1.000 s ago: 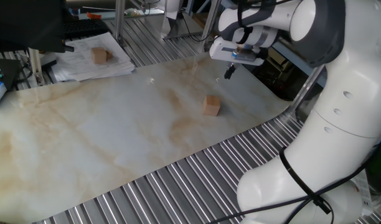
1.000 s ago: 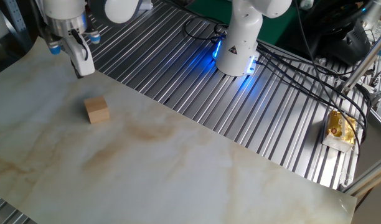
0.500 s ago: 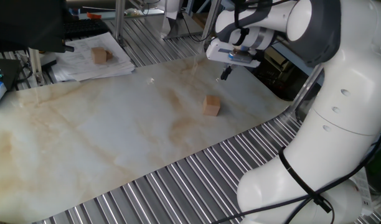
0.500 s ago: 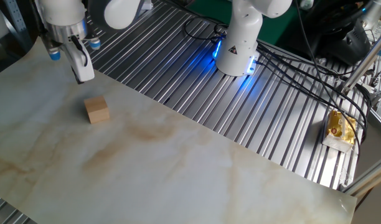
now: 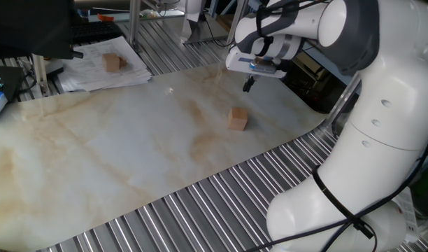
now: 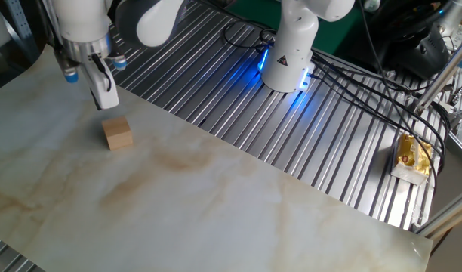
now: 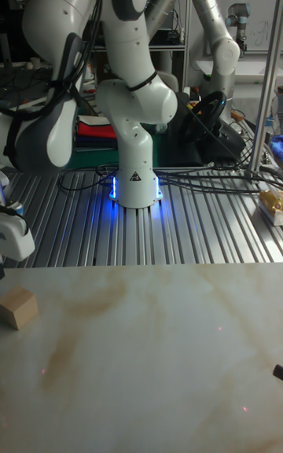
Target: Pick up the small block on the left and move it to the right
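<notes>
The small block (image 5: 237, 118) is a pale tan wooden cube lying on the marbled sheet (image 5: 130, 147). It also shows in the other fixed view (image 6: 118, 134) and at the left edge of the tall view (image 7: 17, 307). My gripper (image 5: 247, 85) hangs above the sheet, just behind the block and apart from it. In the other fixed view the gripper (image 6: 104, 92) points down with its black fingers (image 6: 108, 94) a little up and left of the block. It is closed, with nothing between the fingers. Only part of the hand shows at the left edge of the tall view.
A darker brown cube (image 5: 113, 62) rests on a stack of papers (image 5: 102, 70) at the back left. The robot's base (image 6: 288, 57) glows blue on the ribbed metal table (image 6: 344, 143). A yellow packet (image 6: 412, 156) lies far right.
The gripper has drifted closer to the small block, leftward in one fixed view and down in the other. The block has not moved.
</notes>
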{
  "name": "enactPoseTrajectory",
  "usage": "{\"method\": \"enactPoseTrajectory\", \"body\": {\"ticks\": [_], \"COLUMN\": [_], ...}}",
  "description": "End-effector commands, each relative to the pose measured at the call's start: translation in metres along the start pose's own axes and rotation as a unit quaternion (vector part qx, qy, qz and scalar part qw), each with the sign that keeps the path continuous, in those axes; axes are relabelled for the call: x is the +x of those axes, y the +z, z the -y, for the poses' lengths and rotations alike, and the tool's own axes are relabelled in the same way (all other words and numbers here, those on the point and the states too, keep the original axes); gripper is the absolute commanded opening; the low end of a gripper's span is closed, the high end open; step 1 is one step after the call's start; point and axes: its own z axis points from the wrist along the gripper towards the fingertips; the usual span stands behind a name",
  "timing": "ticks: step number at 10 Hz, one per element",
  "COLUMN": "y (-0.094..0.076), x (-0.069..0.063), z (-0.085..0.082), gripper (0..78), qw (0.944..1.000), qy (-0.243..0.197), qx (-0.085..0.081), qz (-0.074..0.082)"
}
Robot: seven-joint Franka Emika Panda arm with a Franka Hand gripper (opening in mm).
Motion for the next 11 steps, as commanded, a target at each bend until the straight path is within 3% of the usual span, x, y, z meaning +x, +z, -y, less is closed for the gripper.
{"method": "enactPoseTrajectory", "body": {"ticks": [1, 7, 11], "y": [0.003, 0.024, 0.024], "x": [-0.002, -0.004, -0.003], "z": [-0.001, -0.004, -0.004], "gripper": [0.0, 0.0, 0.0], "qw": [1.0, 1.0, 0.9998], "qy": [0.0, 0.007, 0.017], "qx": [0.001, 0.002, 0.011], "qz": [0.001, 0.001, 0.001]}}
